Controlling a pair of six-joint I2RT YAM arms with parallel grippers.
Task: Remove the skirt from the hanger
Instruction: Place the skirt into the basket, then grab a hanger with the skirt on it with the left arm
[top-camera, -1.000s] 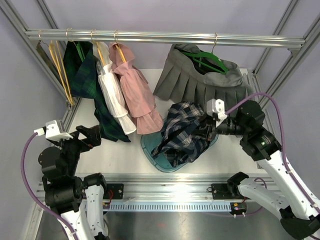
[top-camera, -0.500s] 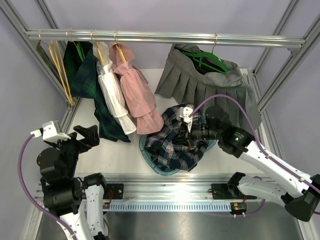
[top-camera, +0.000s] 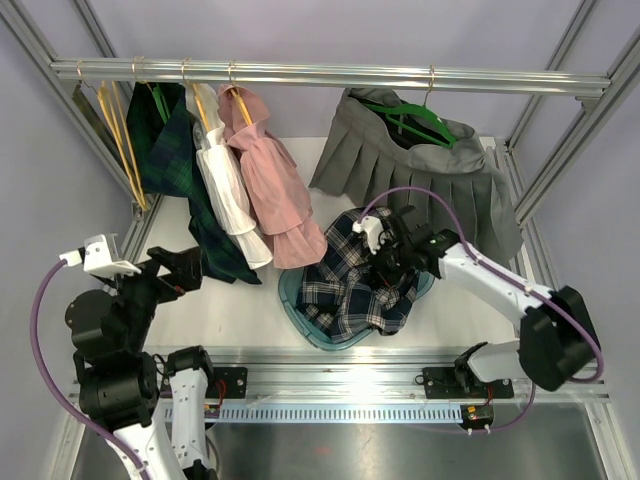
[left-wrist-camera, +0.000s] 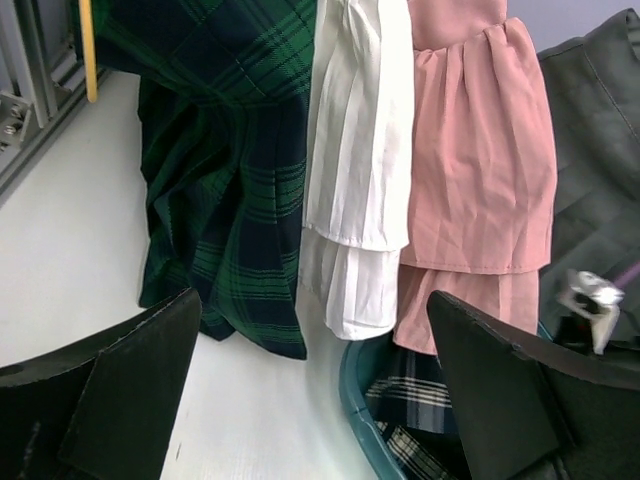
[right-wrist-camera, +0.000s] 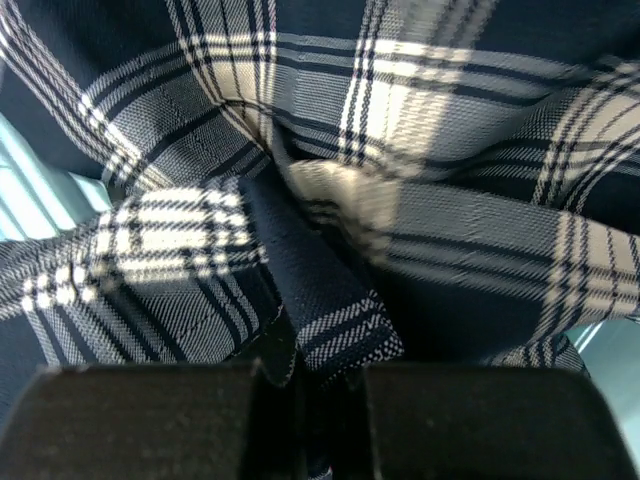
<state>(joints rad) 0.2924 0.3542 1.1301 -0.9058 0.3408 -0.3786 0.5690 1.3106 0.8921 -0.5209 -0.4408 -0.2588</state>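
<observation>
Metal rail (top-camera: 330, 73) spans the top of the overhead view, w/ skirts hanging below it over a white table (top-camera: 250, 312). Far left, the left gripper (top-camera: 188, 270) hovers high w/ its jaws spread wide & nothing btwn them, aimed toward the hung clothes. Next along the rail: a dark green tartan skirt (top-camera: 160, 140), a white pleated skirt (top-camera: 228, 185) & a pink skirt (top-camera: 272, 185), all on hangers. Centre, a teal basin (top-camera: 296, 296) sits on the table just below the pink hem. The navy-and-white checked skirt (top-camera: 345, 290) lies bunched inside it, off any hanger, w/ part draped over the near rim. The right gripper (top-camera: 385, 265) reaches down into the pile; its wrist view shows the jaws pinched tight on a fold of that checked cloth. Right of that, a grey pleated skirt (top-camera: 400, 175) hangs crooked on a green hanger (top-camera: 420, 122), its hem just behind the right arm. Judgement: the removal looks done, w/ only the let-go & pull-back left. Risks: if the fold clings to the fingers when they part, lifting the arm prob. drags the skirt back out of the basin; the part over the rim could slide onto the table if tugged; & the arm or its purple cable (top-camera: 440, 205), rising so near the grey hem, might snag it & pull it off its hanger.
</observation>
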